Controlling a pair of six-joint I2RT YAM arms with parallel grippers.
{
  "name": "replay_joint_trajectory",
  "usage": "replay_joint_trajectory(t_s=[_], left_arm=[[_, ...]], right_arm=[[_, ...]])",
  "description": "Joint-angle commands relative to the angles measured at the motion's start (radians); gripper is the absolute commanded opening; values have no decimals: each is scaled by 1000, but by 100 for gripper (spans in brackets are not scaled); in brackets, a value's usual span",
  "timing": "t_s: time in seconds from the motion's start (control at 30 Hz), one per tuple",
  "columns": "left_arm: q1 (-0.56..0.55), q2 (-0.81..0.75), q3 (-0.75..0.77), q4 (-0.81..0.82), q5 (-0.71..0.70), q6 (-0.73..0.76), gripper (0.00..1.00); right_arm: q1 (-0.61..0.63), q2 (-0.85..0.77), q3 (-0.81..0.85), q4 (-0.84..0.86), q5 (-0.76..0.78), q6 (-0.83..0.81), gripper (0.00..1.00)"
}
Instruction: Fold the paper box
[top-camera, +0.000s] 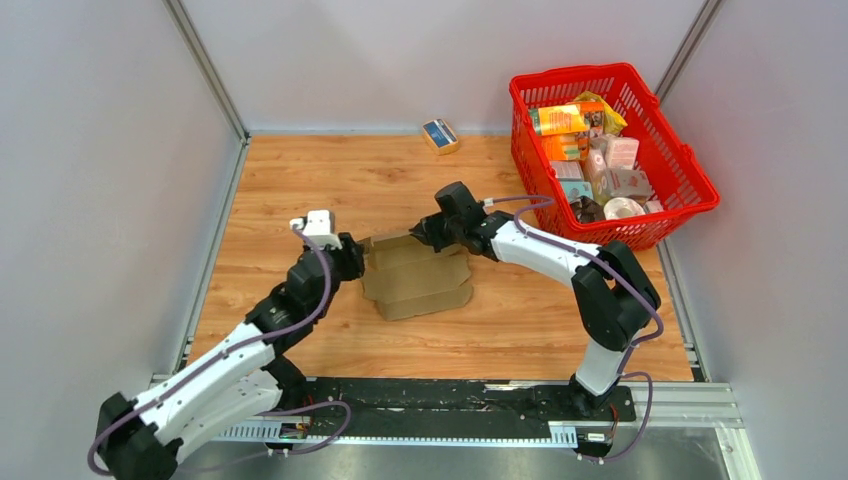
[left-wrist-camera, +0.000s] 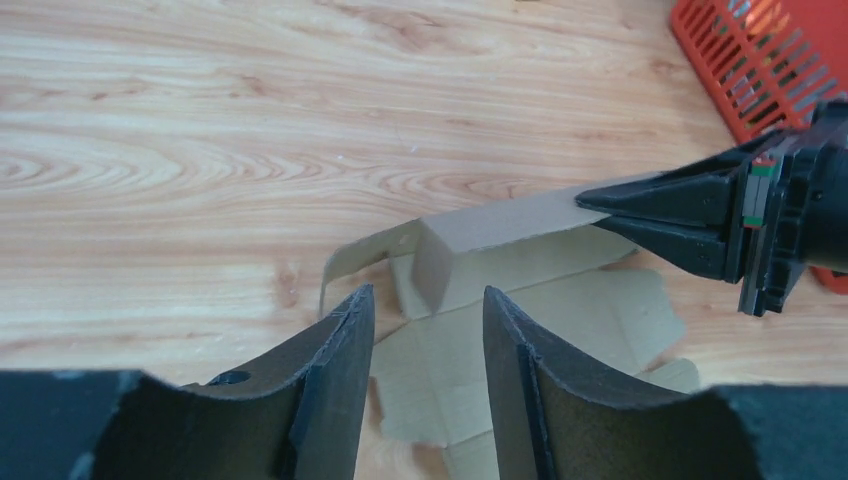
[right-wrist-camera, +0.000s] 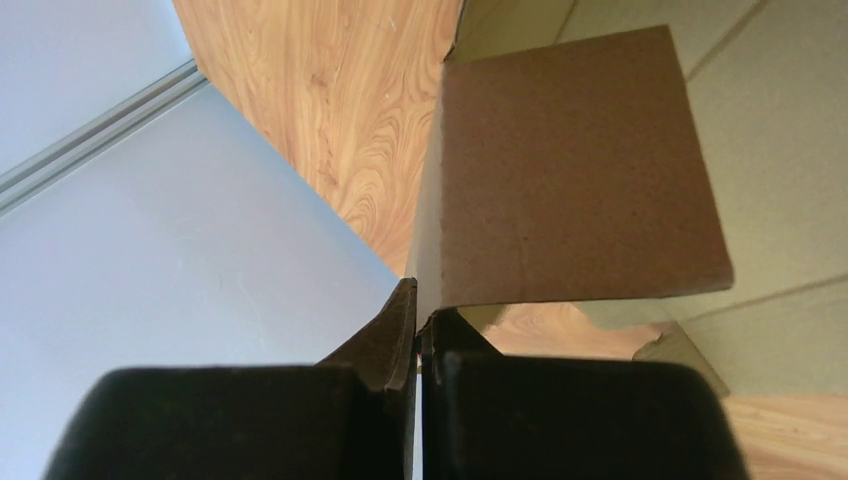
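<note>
Tabletop (top-camera: 300, 180), wood-grain: carries the paper box (top-camera: 420, 285), lying mostly flat at centre between both arms. Right gripper (right-wrist-camera: 418, 322): pinched closed on the edge of the raised far flap (right-wrist-camera: 570, 170). Left gripper (left-wrist-camera: 428, 300): jaws parted, empty, poised just over the box's left end. Handling note: swing the flap along its crease while the left gripper steadies the base panel.

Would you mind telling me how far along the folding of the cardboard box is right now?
Barely begun. Done: one flap of the paper box stands raised. In hand: the right gripper is shut on that flap's edge, while the left gripper hangs open over the box, holding nothing. Left: its other panels lie flat on the table, unfolded.
</note>
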Motion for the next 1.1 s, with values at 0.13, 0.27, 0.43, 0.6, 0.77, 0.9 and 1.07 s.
replay_joint_trajectory(t_s=[0.13, 0.27, 0.43, 0.6, 0.77, 0.9, 1.07], left_arm=[[219, -111, 2, -407, 45, -164, 55], [268, 29, 7, -379, 64, -131, 52], [271, 162, 15, -201, 197, -11, 49], [271, 205, 22, -100, 340, 69, 46], [271, 236, 24, -29, 435, 92, 45], [271, 303, 30, 61, 503, 107, 45], [268, 402, 56, 106, 535, 112, 43]], right_arm=[[-61, -6, -98, 167, -112, -66, 0], [-81, 1, -91, 146, -168, -37, 0], [-105, 27, 1, 51, -201, -49, 6], [-111, 44, 34, 11, -208, -44, 7], [-113, 58, 54, -14, -178, -66, 4], [-114, 72, 41, 3, -184, -53, 4], [-113, 70, 52, -4, -161, -75, 4]])
